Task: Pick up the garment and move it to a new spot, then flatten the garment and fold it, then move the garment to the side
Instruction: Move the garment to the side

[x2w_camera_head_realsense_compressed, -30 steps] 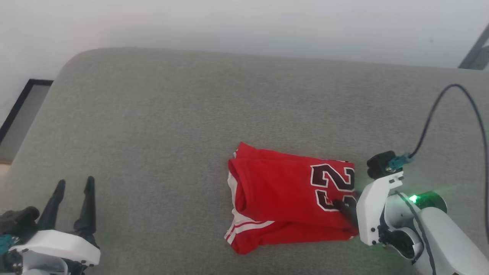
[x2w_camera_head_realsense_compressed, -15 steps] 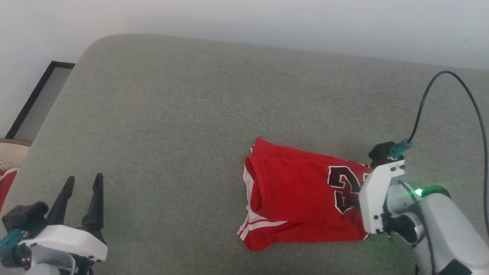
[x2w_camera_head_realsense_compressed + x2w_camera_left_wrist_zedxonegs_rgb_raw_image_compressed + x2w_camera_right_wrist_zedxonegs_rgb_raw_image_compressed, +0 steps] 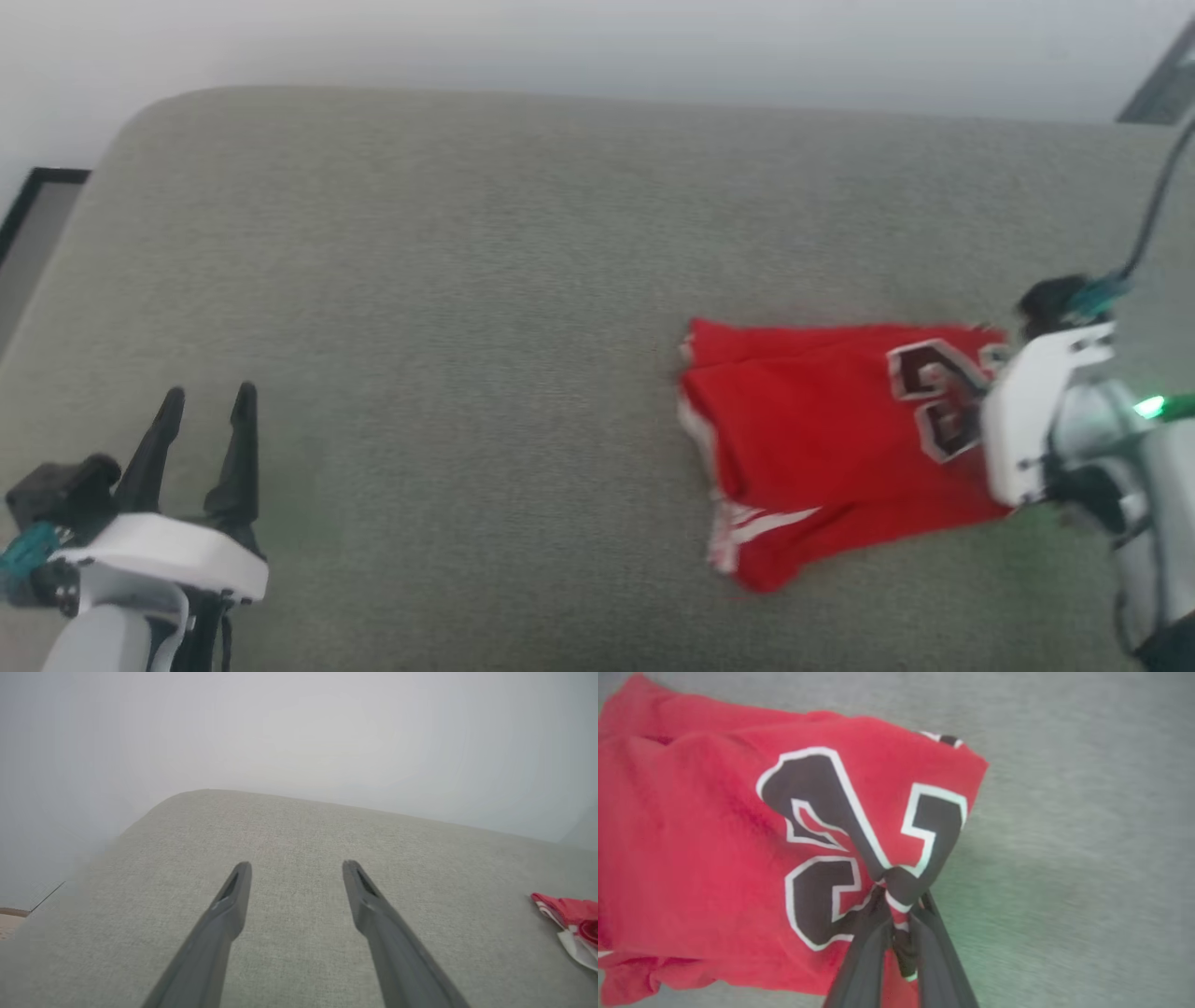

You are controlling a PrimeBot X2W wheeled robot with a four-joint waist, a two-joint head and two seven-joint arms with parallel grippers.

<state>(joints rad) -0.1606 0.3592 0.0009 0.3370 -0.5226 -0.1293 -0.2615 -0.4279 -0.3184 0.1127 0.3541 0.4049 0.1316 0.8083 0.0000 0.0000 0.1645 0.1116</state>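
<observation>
The right end effector (image 3: 896, 893) is pinched nearly closed on a gathered bunch of cloth at the right end of the red jersey T-shirt (image 3: 714, 858). The two dark fingers (image 3: 864, 952) come together on the black, white-outlined "23" print (image 3: 840, 826), and the fabric puckers into a knot between them. From the head view, the white wrist housing (image 3: 1036, 411) covers the shirt's right end, with a green light (image 3: 1150, 407) glowing on the arm behind it and a dark cable (image 3: 1153, 215) rising from it. The shirt lies folded on the right part of the grey upholstered cushion (image 3: 467, 280), with its white striped trim (image 3: 761, 527) at the lower left corner.

The left end effector (image 3: 296, 868) stands wide apart and holds nothing. It hovers over bare cushion at the lower left, well apart from the shirt.
</observation>
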